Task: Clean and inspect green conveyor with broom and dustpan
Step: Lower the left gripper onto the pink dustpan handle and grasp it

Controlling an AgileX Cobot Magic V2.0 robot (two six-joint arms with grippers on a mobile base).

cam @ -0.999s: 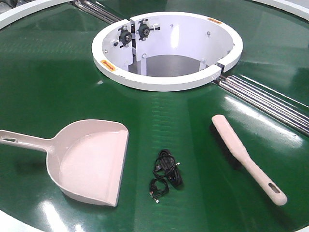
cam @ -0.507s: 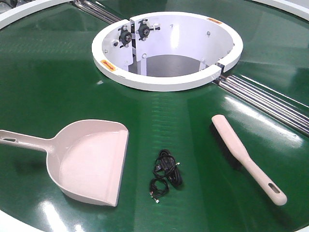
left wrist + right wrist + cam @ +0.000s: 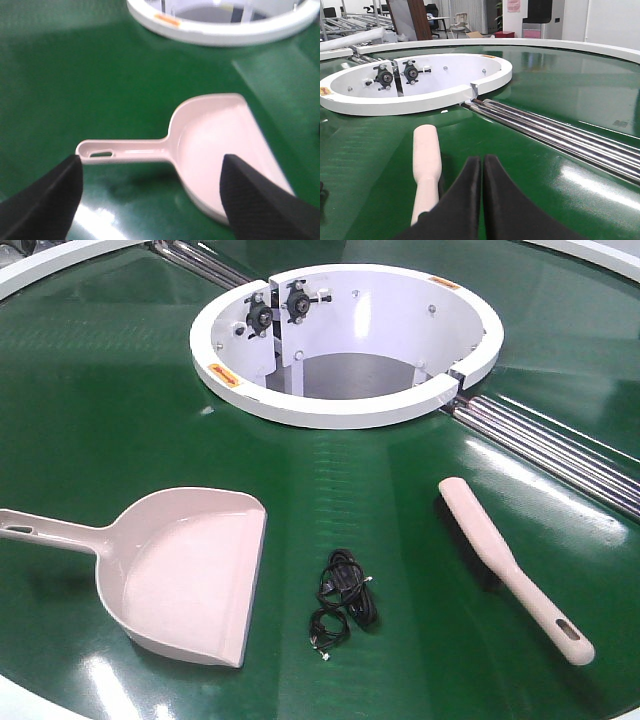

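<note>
The green conveyor (image 3: 100,410) fills the front view. The dustpan (image 3: 190,570) lies flat at the front left, its handle pointing left. The broom (image 3: 505,565) lies at the front right, handle end toward the front. In the left wrist view my left gripper (image 3: 150,167) is open and empty above the belt, just short of the dustpan (image 3: 215,140) handle. In the right wrist view my right gripper (image 3: 482,162) is shut and empty, with the broom (image 3: 426,160) just to its left. Neither gripper shows in the front view.
A coiled black cable (image 3: 343,600) lies on the belt between dustpan and broom. The white ring-shaped housing (image 3: 345,345) stands at the back centre. Steel rollers (image 3: 550,450) run diagonally at the right, and also show in the right wrist view (image 3: 560,135).
</note>
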